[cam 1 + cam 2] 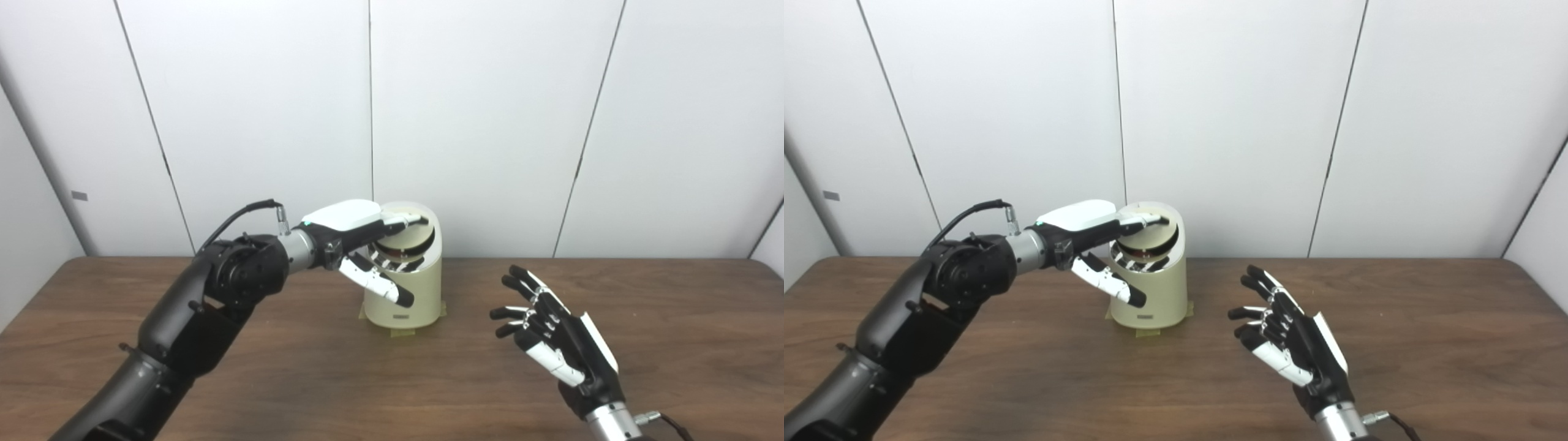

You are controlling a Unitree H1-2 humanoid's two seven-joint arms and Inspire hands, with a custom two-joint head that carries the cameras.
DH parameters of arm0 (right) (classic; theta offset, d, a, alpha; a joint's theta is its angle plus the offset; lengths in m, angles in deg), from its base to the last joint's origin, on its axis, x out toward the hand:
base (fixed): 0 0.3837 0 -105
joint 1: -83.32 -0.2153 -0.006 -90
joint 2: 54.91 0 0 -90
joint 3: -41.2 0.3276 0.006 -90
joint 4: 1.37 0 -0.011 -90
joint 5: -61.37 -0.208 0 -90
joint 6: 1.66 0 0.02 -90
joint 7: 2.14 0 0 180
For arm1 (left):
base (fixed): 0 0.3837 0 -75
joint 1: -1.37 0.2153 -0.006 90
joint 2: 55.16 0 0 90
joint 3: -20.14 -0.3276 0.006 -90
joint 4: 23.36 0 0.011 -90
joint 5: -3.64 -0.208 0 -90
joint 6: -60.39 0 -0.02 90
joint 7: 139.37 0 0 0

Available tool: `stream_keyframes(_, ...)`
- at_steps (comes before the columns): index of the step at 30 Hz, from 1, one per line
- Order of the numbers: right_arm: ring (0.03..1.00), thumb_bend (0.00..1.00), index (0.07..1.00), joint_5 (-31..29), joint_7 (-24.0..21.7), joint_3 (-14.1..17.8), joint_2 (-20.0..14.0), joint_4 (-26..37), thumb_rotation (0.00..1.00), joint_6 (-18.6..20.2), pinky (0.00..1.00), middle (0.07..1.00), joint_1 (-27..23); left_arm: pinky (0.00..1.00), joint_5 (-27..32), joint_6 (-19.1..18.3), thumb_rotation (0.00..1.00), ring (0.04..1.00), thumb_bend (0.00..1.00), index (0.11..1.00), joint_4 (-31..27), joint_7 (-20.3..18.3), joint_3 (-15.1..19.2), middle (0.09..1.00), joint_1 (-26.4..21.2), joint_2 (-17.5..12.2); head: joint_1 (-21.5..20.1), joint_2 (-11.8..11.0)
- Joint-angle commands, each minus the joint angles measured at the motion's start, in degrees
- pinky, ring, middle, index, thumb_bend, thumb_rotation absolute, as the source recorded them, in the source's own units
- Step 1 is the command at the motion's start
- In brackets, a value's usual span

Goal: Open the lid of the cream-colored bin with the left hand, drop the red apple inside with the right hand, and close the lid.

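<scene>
White wall panels back my brown desk (257, 380); the cream-colored bin (407, 294) stands at the desk's far middle; my left hand (358, 236) has its fingers pressed on the tilted lid (407, 240), thumb before the bin; my right hand (551, 334) hovers open, empty, right of it; I see no apple.

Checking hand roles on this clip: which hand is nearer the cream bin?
Left. The left hand has its fingers on the cream bin at the lid; the right hand hangs open, apart to the bin's right.
</scene>
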Motion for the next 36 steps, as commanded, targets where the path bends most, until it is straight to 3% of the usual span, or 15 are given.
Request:
stream_keyframes(1, 0.679, 0.89, 0.906, 0.25, 0.43, 0.03, -0.13, 1.84, 0.63, -0.64, 0.55, 0.887, -2.29, 0.93, 0.46, -0.73, 0.70, 0.987, 1.00, 1.000, -1.79, 0.40, 1.30, 1.000, -1.26, -0.80, 0.06, 0.32)
stream_keyframes(14, 0.683, 0.92, 0.905, 0.58, 0.39, 0.03, -0.29, 2.91, 0.64, 0.29, 0.56, 0.887, -1.86, 0.90, 0.30, 0.90, 0.71, 0.969, 1.00, 0.995, -1.97, 1.46, 1.60, 0.991, 1.23, -1.08, 0.00, 1.06)
stream_keyframes(18, 0.680, 0.91, 0.904, 0.21, 0.30, 0.14, -0.22, 3.20, 0.64, 0.68, 0.56, 0.886, -1.83, 0.84, -3.89, 3.84, 0.70, 0.954, 1.00, 0.969, -1.71, 3.53, -0.33, 0.972, 1.50, -1.72, 0.04, 1.38)
stream_keyframes(23, 0.680, 0.89, 0.905, 0.19, 0.17, -0.01, -0.16, 3.85, 0.63, 1.16, 0.56, 0.887, -1.72, 0.89, -10.77, 7.32, 0.70, 0.957, 1.00, 0.959, -2.03, 4.48, -4.02, 0.969, 1.51, -2.72, -0.05, 1.87)
stream_keyframes(26, 0.677, 0.89, 0.905, 0.23, 0.17, -0.06, -0.12, 4.07, 0.64, 1.34, 0.55, 0.885, -1.71, 0.92, -11.94, 6.89, 0.68, 0.975, 1.00, 0.967, -3.11, 2.50, -5.08, 0.982, 1.81, -2.63, -0.03, 2.19)
stream_keyframes(36, 0.675, 0.88, 0.905, -0.45, 0.19, 0.09, 0.09, 5.01, 0.62, 2.45, 0.55, 0.886, -1.52, 0.89, -11.60, 5.04, 0.70, 0.949, 1.00, 0.945, -4.71, -2.71, -6.38, 0.961, 2.28, -2.46, 0.01, 2.85)
